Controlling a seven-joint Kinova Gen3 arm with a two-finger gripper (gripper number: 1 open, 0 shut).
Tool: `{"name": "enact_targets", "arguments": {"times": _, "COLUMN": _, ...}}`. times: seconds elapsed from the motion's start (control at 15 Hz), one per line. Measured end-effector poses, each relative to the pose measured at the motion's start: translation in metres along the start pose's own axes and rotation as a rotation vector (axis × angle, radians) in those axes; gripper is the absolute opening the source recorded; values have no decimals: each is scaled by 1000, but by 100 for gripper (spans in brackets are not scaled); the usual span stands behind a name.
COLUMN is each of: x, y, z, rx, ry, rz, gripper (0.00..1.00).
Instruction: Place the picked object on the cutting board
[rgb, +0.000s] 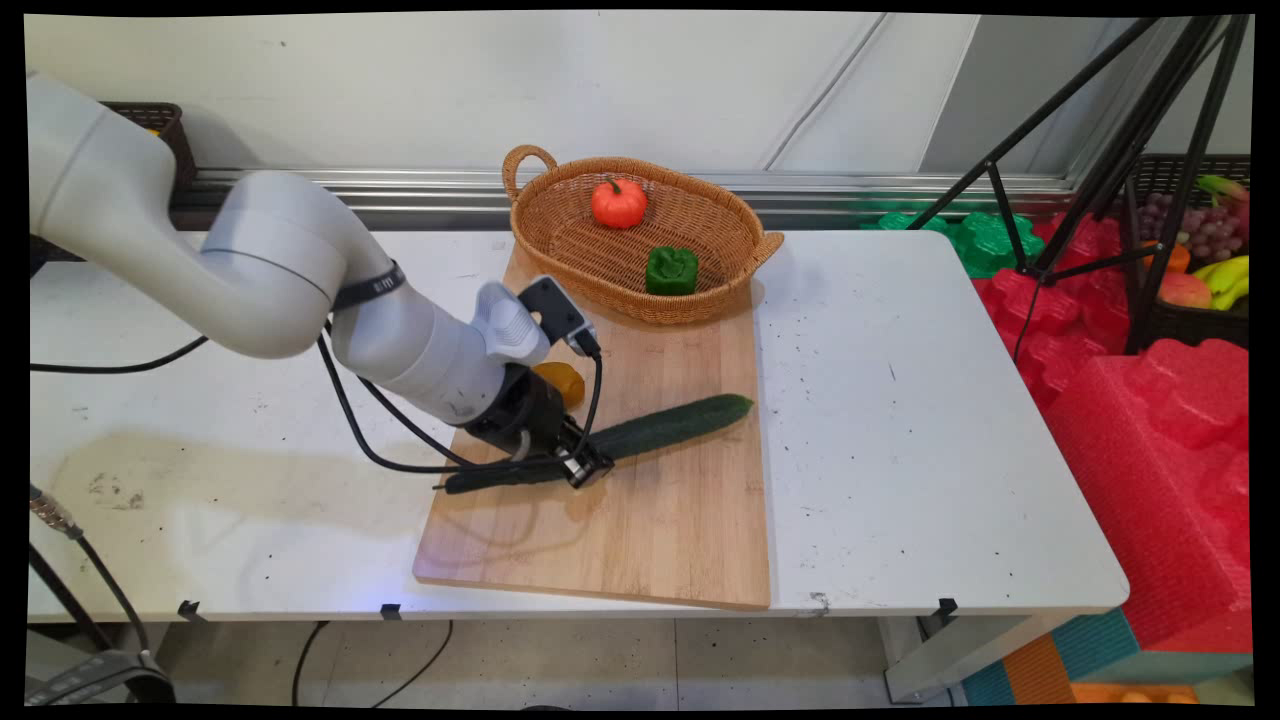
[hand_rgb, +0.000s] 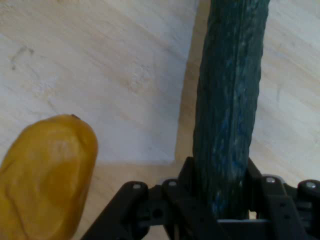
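Black tool (rgb: 578, 462) is clamping the cucumber (rgb: 660, 428) | cucumber is lying on the wooden board (rgb: 650, 520) | yellow fruit (hand_rgb: 45, 175) at 9 o'clock | basket (rgb: 640, 235) at 12.

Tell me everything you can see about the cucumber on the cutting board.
The cucumber is long, dark green and bumpy-skinned, lying flat and slantwise across the wooden cutting board. The gripper straddles it towards its left end, jaws closed against its sides. A yellow-orange fruit sits just beside it, apart. Its right tip points toward the board's right edge.
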Motion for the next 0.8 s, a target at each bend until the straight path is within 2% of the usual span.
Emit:
{"name": "enact_targets", "arguments": {"times": 0.4, "x": -9, "y": 2, "z": 13, "rx": -16, "ry": -10, "rz": 18, "gripper": 0}}
{"name": "enact_targets", "arguments": {"times": 0.47, "x": -10, "y": 2, "z": 13, "rx": -18, "ry": -8, "rz": 22, "gripper": 100}}
{"name": "enact_targets", "arguments": {"times": 0.8, "x": -14, "y": 4, "z": 10, "rx": -23, "ry": 5, "rz": 41, "gripper": 100}}
